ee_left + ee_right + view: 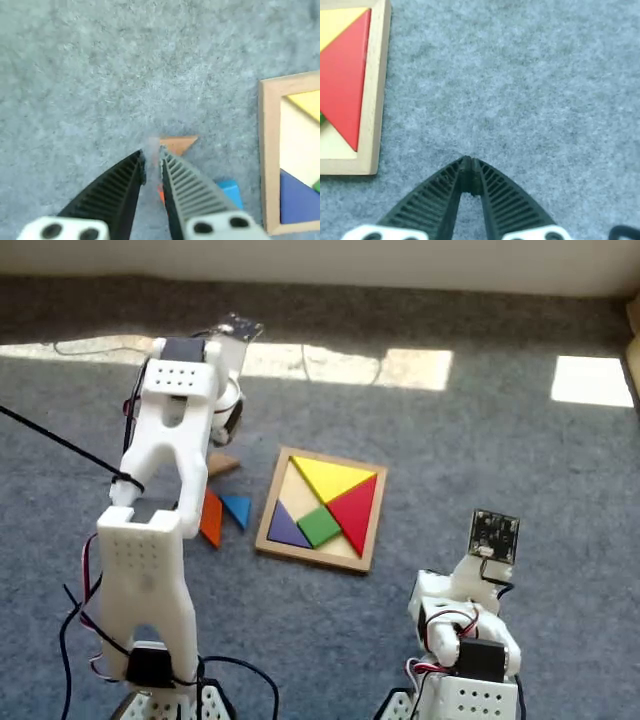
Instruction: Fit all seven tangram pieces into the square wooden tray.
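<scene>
On the left, the left gripper [151, 156] is held low over the grey carpet [480, 440], its fingers parted by a narrow slit with nothing gripped between them. A tan triangle [177, 144] is seen flat on the carpet just beyond the tips. An orange piece [210, 518] and a blue triangle [237, 508] lie side by side nearer the arm's base, just beside the tray [312, 558].

In the tray, four pieces are seated: yellow [330, 478], red [358, 508], green [319, 526] and purple [286, 528]. Bare wood is left along two of its edges, so three pieces are judged to be outstanding.

On the right, the right gripper [470, 172] is held over bare carpet near a corner of the tray, its fingertips pressed together on nothing.

Several failures can be foreseen. The loose pieces are thin and lie flat in soft pile, so with so slim a gap the tan triangle may be pushed along or pressed down rather than straddled. If the jaws are not widened first, a grasp is unlikely. The orange and blue pieces sit close together and may be knocked by the fingers when one is picked. At placement, a piece turned to the wrong angle may be left riding on the rim or on a neighbour, and the seated pieces may be shifted.
</scene>
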You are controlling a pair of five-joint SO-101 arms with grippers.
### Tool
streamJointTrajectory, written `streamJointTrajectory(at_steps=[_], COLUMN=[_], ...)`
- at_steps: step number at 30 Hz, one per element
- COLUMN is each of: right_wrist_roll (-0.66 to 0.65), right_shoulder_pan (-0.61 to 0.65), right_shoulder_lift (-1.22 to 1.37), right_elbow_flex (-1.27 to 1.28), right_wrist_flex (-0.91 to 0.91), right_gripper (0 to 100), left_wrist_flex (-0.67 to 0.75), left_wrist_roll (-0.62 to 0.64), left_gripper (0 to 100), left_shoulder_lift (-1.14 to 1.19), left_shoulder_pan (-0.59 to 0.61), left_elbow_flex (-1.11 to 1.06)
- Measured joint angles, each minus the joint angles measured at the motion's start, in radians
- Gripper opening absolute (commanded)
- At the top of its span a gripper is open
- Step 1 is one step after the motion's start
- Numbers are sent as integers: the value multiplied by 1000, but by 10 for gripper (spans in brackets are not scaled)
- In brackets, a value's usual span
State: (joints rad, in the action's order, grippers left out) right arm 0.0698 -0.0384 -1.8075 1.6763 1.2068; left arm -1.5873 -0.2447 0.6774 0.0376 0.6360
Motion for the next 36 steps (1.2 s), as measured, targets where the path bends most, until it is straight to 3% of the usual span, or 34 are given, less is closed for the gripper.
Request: streamJointTrajectory(at_steps=[8,19,25,36], right_wrist_roll=[0,0,0,0], right_shoulder_pan=[0,0,0,0], right_shoulder_lift=[0,0,0,0], right_elbow_flex=[0,0,0,0], right_wrist_flex=[0,0,0,0], right_gripper=[12,12,12,12], left_wrist_flex=[-91,-84,-2,94], left_wrist_roll=[-137,-502,-577,-585], left_gripper=[274,269,269,269], left_shoulder_lift=[-124,-37,71,155], left_shoulder_pan=[21,64,66,66], left_elbow_flex=[0,-9,-9,-9])
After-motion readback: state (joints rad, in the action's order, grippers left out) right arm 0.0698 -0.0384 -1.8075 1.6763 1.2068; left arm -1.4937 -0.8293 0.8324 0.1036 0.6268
